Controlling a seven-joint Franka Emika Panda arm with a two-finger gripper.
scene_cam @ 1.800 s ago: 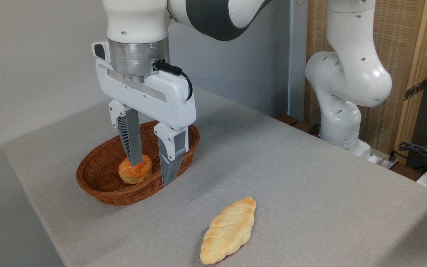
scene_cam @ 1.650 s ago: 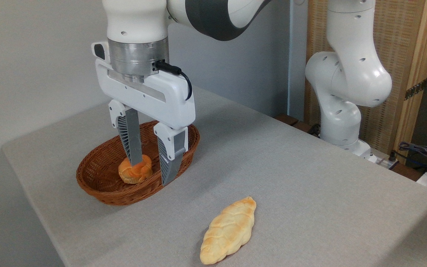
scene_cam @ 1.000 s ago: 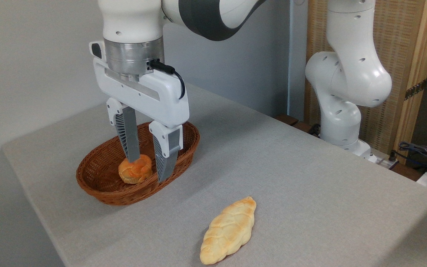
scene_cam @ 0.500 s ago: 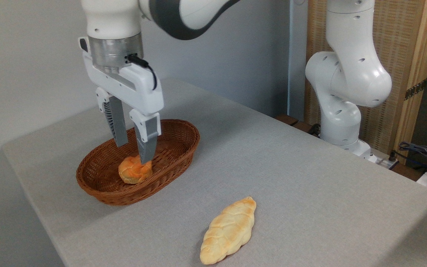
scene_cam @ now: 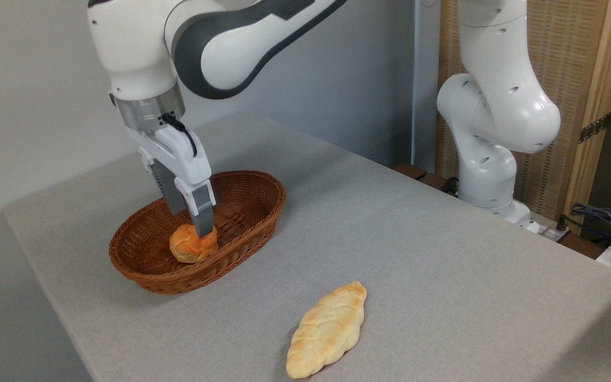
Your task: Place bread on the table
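Camera view, fixed, looking down across the bench (scene_cam: 417, 249) from its near corner. The bun (scene_cam: 193, 244) lay inside the basket (scene_cam: 242, 225), on the basket floor toward the near left part of the oval. The gripper (scene_cam: 195, 220) hung over the basket, tilted and turned nearly edge-on to the lens, so that one finger stood almost in front of the other. The front fingertip (scene_cam: 206, 227) overlapped the upper right edge of the bun; whether it touched the crust could not be told. The rear finger (scene_cam: 170, 195) ended higher in the picture, above and behind the bun. The jaws showed only a narrow gap between them from this angle, and whether they were spread around the bun or merely beside it could not be told; the bun itself rested on the wicker and was not lifted.

The basket stood on the left half of the bench, its near rim rising in front of the bun's lower edge. The loaf (scene_cam: 328, 329) lay flat on the grey cloth near the front edge, well apart from the basket and to its right, its long axis running diagonally. The open cloth between basket and loaf carried nothing else. The arm base (scene_cam: 488, 175) stood beyond the far right edge of the bench, before a wooden screen (scene_cam: 576, 106). Cables (scene_cam: 602, 217) lay at the far right margin.
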